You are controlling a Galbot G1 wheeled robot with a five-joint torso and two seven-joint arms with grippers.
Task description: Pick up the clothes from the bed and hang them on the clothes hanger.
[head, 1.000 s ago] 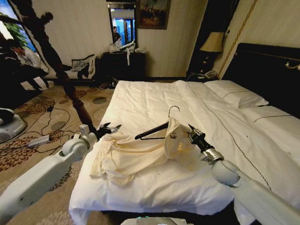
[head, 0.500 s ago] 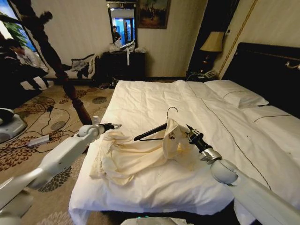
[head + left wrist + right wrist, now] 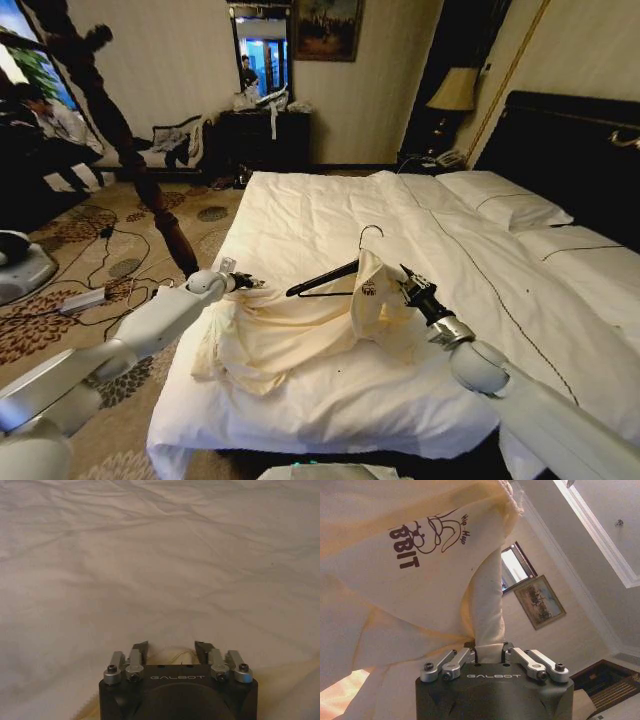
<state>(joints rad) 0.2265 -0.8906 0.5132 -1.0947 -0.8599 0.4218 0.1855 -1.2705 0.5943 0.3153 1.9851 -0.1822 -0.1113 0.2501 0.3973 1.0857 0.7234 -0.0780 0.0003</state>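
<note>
My right gripper (image 3: 404,284) is clenched on a fold of the cream shirt (image 3: 290,335), holding that part lifted off the bed (image 3: 330,215). In the right wrist view the cloth runs straight up from between my fingers (image 3: 462,659), and dark printed lettering (image 3: 422,542) shows on the raised panel above them.

The black hanger (image 3: 322,280) sits just beside this gripper, on its far-left side. One end is tucked under the raised cloth, its silvery hook (image 3: 368,235) stands above the fabric, and its other end points out over the sheet toward my left arm. I cannot tell whether the hanger rests on the bed or is carried by the shirt.

My left gripper (image 3: 245,283) is at the shirt's far corner, near the bed's left edge, well apart from the right one. Its fingers (image 3: 140,649) are spread, with a bunch of cream cloth (image 3: 172,657) lying between them and nothing gripped. White sheet lies beyond its tips.

The rest of the shirt lies crumpled on the sheet between my two grippers.
</note>
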